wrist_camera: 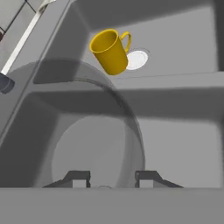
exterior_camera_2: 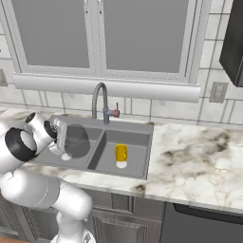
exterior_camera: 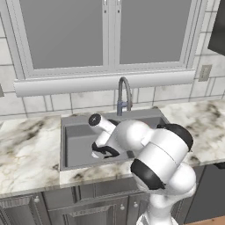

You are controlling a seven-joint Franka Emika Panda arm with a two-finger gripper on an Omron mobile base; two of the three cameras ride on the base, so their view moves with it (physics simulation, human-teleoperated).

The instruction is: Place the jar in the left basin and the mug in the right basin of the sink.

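Your gripper point(wrist_camera: 112, 178) grips the jar point(exterior_camera_2: 76, 141) at the left of the right base view, over the left basin point(exterior_camera_2: 81, 159); the mug point(exterior_camera_2: 121, 153) stands upright in the right basin point(exterior_camera_2: 135, 142).

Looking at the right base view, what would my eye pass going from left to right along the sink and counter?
Claw → jar in the left basin → mug in the right basin → marble counter.
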